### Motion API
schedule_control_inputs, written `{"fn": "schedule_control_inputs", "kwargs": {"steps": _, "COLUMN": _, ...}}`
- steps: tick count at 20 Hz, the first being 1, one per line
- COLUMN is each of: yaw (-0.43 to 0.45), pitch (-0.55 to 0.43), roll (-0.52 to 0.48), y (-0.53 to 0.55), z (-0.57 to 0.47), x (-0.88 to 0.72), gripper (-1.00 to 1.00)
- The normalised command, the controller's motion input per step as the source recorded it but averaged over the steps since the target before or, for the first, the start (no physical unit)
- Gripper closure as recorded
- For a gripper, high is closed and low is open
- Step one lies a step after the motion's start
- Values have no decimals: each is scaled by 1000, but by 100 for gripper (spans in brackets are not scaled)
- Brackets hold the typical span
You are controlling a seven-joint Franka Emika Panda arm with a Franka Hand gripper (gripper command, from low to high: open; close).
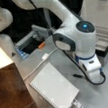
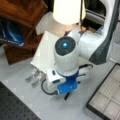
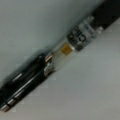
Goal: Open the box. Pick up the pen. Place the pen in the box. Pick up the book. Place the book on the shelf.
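White arm bends straight down, its gripper (image 1: 92, 78) low over the pen (image 3: 50, 62); grip state unclear; box (image 2: 107, 96) open.

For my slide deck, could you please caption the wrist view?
Close-up of the black pen lying diagonally on the grey table; the claw is not in view.

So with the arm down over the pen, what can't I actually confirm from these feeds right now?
- End effector: hidden under the wrist housing in both front views, and absent from the wrist view.
- Pen: both ends cut off by the wrist view's edges; in a front view only a dark tip pokes out beside the arm.
- Box: open, but cropped at the frame edge.
- Book: partly covered by the arm in a front view.
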Motion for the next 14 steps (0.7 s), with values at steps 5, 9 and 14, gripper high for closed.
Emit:
{"fn": "schedule_control_inputs", "kwargs": {"steps": 5, "yaw": -35, "pitch": -158, "roll": -90, "y": 1, "z": -201, "x": -84, "gripper": -100}}
{"fn": "schedule_control_inputs", "kwargs": {"steps": 9, "yaw": -33, "pitch": -142, "roll": -92, "y": -16, "z": -201, "x": -68, "gripper": -100}}
{"fn": "schedule_control_inputs", "kwargs": {"steps": 14, "yaw": -28, "pitch": -150, "roll": -99, "y": 4, "z": -179, "x": -63, "gripper": -100}}
